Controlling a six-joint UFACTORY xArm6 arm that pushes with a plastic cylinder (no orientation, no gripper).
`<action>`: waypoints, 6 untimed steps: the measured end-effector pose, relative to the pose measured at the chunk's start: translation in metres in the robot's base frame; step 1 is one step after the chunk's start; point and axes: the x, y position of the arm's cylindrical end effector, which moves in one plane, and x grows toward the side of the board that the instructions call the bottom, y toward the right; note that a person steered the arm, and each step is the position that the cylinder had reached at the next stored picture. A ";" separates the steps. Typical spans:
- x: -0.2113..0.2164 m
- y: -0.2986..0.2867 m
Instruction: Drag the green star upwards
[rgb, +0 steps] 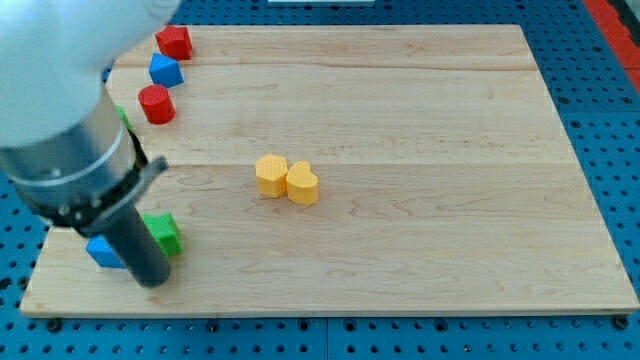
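A green block (165, 233) lies near the board's lower left, partly hidden by my rod, so I cannot make out its shape. My tip (151, 283) rests on the board just below it and slightly to the left, close to or touching it. A blue block (102, 251) lies right of the board's left edge, to the left of the rod. A sliver of another green block (124, 118) shows behind the arm at the left edge; its shape is hidden.
A red block (174, 41), a blue block (165, 70) and a red cylinder (156, 103) stand in a column at the upper left. Two yellow blocks (270, 175) (303, 184) touch each other near the board's middle. The arm's body covers the view's left.
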 end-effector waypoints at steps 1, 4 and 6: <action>-0.055 0.014; -0.051 0.011; -0.115 -0.002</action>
